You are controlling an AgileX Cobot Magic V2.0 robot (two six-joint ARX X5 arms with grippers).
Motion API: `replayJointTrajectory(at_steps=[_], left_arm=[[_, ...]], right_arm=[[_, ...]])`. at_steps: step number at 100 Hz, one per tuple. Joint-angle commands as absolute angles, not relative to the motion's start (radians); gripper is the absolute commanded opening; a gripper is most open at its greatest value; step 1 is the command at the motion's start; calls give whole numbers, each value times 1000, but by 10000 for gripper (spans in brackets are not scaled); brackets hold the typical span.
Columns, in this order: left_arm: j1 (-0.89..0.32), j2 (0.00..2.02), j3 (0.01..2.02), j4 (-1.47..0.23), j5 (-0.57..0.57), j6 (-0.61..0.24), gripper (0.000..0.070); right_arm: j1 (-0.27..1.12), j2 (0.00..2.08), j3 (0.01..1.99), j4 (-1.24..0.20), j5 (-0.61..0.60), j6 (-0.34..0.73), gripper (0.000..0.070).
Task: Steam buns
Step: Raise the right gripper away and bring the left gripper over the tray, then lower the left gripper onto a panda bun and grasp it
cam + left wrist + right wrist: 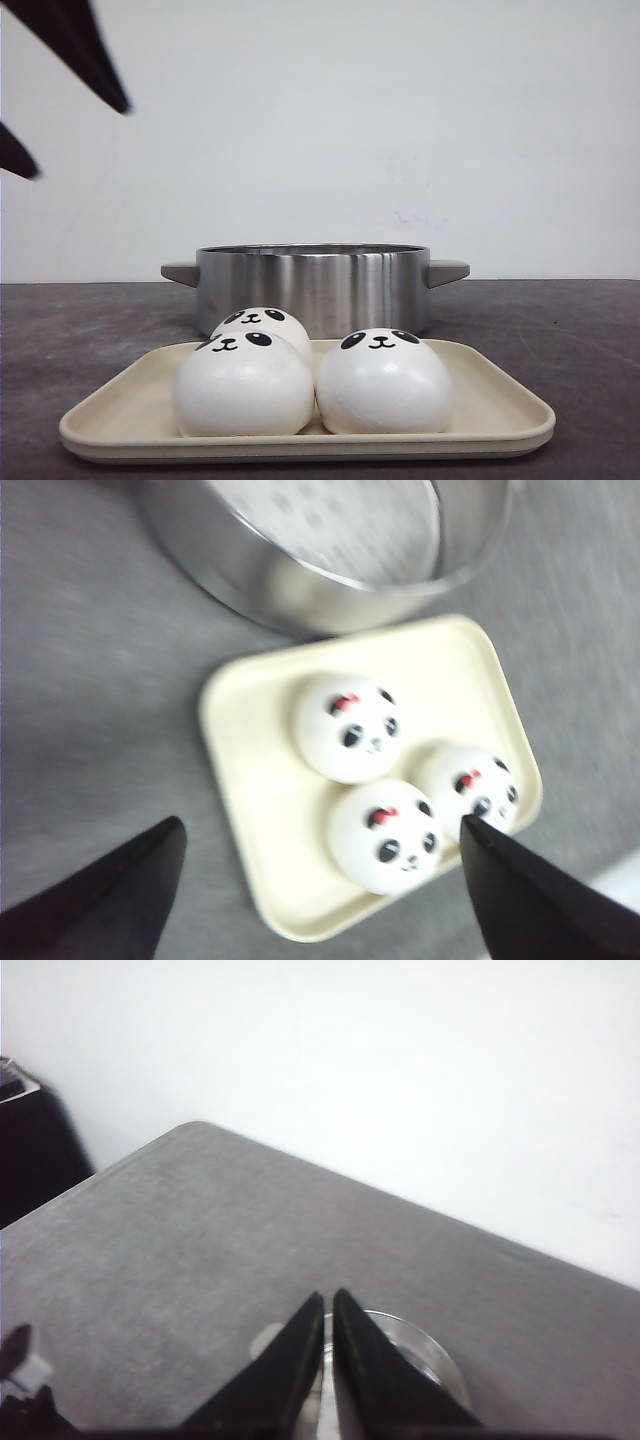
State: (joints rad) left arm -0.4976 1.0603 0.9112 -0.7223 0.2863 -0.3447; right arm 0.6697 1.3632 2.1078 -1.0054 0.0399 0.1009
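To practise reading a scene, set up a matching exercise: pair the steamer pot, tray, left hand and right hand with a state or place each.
Things:
1. steamer pot
2. tray
3. left hand
4. right hand

States:
A. fingers together
B. holds three buns
C. behind the tray
D. fingers spread wide

Pairs: 1-C, 2-B, 3-D, 4-A

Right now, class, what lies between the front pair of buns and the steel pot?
A third bun sits there on the cream tray, behind the front buns and before the pot; the front view shows it.
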Motion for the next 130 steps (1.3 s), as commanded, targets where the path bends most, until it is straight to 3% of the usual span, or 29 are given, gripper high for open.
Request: replayJointTrajectory(at_steps=[1,7,16,34,70,79,94,122,126,130], left_arm=[[-543,1131,955,-712,275,-361,518],[-580,1194,981,-710,257,-362,543],[-620,1285,1023,-710,217,-371,700],[-659,1432,1060,-672,206,-373,700],[-681,1623,1060,-555,199,-392,700],[-681,1651,1060,-533,196,-410,623],[-682,1686,1060,-515,139,-434,626],[-682,1734,1060,-508,129,-445,620],[-682,1734,1060,-509,121,-450,573],[-682,1734,1060,-509,114,-451,465]], right_arm=[[683,1356,2123,-1016,59,106,7],[684,1333,2122,-1032,76,109,7],[684,1312,2122,-1061,99,123,7],[684,1293,2122,-1112,163,124,7],[684,1293,2122,-1156,162,135,7],[684,1293,2122,-1156,163,135,7],[684,1293,2122,-1156,163,134,7],[684,1293,2122,-1157,163,131,7],[684,1293,2122,-1157,163,131,7],[684,1293,2122,-1157,163,131,7]])
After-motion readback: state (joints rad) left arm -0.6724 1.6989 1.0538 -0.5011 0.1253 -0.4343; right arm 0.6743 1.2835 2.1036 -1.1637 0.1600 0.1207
